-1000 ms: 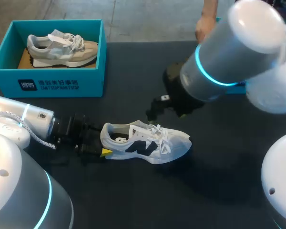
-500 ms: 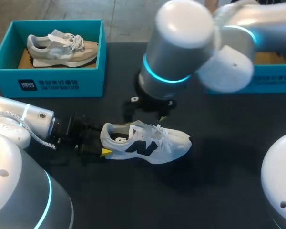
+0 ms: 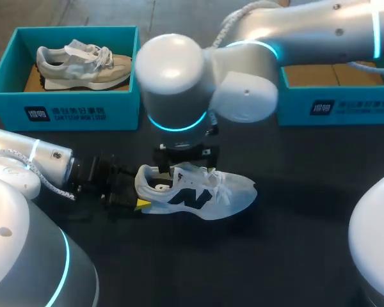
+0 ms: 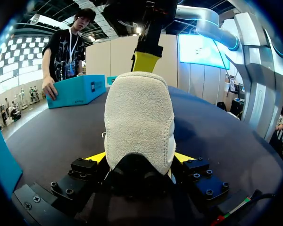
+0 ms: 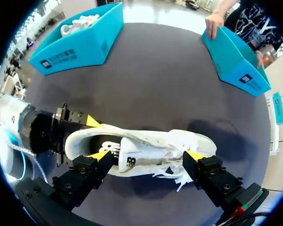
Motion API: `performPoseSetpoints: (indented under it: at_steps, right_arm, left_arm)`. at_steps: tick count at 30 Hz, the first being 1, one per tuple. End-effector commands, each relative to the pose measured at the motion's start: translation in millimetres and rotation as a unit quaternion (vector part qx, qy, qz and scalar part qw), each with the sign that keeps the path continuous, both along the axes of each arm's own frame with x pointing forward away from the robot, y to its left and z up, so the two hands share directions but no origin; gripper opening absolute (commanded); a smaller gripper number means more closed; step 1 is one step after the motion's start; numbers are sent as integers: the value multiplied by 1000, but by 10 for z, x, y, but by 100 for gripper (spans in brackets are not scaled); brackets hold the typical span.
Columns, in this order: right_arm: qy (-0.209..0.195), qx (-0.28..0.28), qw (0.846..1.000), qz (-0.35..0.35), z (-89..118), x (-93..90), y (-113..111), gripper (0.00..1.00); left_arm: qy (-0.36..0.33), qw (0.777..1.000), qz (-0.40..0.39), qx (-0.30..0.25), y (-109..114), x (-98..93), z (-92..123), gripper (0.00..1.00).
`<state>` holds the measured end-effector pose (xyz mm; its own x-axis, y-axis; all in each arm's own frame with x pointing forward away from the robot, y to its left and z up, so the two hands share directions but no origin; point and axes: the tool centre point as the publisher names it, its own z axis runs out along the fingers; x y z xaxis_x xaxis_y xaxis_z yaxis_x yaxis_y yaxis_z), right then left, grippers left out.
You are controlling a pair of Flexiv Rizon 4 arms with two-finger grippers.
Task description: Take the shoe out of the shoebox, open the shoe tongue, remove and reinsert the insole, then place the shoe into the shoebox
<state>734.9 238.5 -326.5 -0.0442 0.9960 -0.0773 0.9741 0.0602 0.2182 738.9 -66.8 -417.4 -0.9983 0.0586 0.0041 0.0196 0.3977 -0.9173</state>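
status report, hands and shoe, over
Left hand shut on shoe heel. Right hand open, above the shoe. Person holding the right box, apart from the shoe.

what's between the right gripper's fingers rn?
The white shoe. In the right wrist view it lies lengthwise across the gap of the open right gripper, with tongue and laces between the yellow tips. Contact can't be judged.

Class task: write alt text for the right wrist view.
A white shoe lies on the dark table, its heel clamped by the left gripper, the right gripper open above it. Two teal shoeboxes stand beyond, a person's hand on one.
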Motion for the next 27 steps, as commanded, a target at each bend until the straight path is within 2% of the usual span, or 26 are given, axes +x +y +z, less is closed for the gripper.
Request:
performPoseSetpoints:
  at_steps: [1, 10, 19, 27]
  right_arm:
    - [1, -32, 999, -8, -42, 48, 57, 100]
    - [7, -49, 998, -27, -47, 61, 52, 100]
    - [26, -76, 996, -44, -131, -2, 157, 100]
    - [36, -90, 993, -61, -224, -31, 122, 100]
  left_arm:
    - [-1, 1000, 1, 0, -25, -30, -40, 0]
    - [-1, 1000, 1, 0, -25, -30, -40, 0]
    - [-1, 1000, 1, 0, -25, -30, -40, 0]
    - [-1, 1000, 1, 0, -25, -30, -40, 0]
